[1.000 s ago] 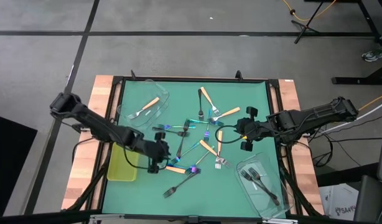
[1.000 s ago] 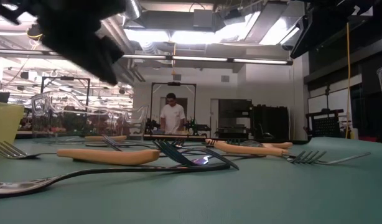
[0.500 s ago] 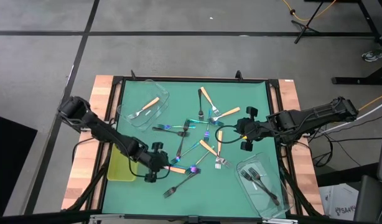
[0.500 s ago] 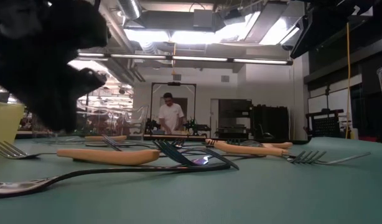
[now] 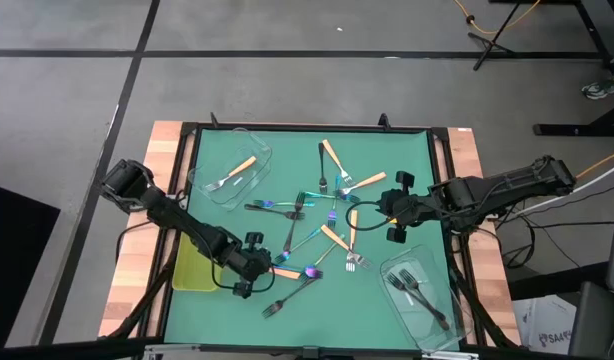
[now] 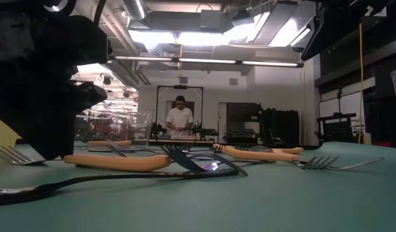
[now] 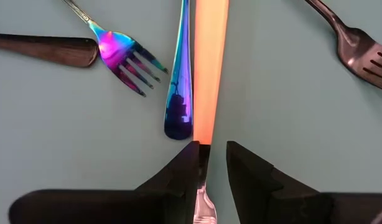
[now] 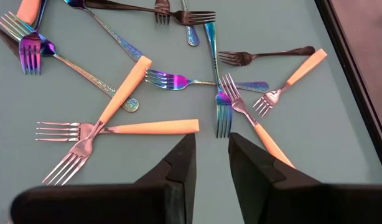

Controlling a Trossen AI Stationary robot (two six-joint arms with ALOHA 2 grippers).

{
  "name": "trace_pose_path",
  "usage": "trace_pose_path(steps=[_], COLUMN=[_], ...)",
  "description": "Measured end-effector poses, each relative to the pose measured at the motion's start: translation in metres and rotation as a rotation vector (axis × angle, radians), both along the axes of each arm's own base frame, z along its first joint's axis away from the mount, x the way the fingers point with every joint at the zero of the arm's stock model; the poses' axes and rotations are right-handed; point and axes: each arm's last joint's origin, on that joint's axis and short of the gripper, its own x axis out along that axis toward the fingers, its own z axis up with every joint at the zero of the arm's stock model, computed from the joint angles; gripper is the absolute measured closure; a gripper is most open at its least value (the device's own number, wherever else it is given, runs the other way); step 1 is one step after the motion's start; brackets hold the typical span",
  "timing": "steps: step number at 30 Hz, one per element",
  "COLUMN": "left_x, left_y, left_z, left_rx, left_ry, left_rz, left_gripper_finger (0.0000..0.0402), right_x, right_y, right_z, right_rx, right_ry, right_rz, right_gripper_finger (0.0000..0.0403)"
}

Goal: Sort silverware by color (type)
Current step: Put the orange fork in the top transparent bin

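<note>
Forks lie scattered across the middle of the green mat: orange-handled, dark and iridescent ones. My left gripper is low over the near-left part of the pile, open. Its fingers stand on either side of an orange-handled fork, where the handle meets the silver neck. I cannot tell whether they touch it. An iridescent fork's handle lies right beside that fork. In the high view this gripper is just left of the fork. My right gripper hangs open above the pile's right side, with nothing between its fingers.
A clear tub at the far left holds an orange-handled fork. Another clear tub at the near right holds dark forks. A yellow-green tray lies by the left edge, partly under my left arm. A dark fork lies near the front edge.
My left gripper has come down and toward the table's near edge, tipping more steeply downward, and now stands low over the orange-handled fork. The forks have not moved.
</note>
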Motion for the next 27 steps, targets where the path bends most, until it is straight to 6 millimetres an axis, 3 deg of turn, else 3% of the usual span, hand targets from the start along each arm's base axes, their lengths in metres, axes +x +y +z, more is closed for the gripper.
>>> trace_pose_path(steps=[27], left_x=[-0.0021], left_y=[0.0027], left_z=[0.0076], left_rx=[0.02], left_ry=[-0.036], left_rz=[0.021], left_gripper_finger=[0.0325], right_x=[0.0001], right_y=[0.0], right_z=[0.0], right_rx=[0.0], right_ry=[-0.001], right_rz=[0.0], right_gripper_finger=[0.0317])
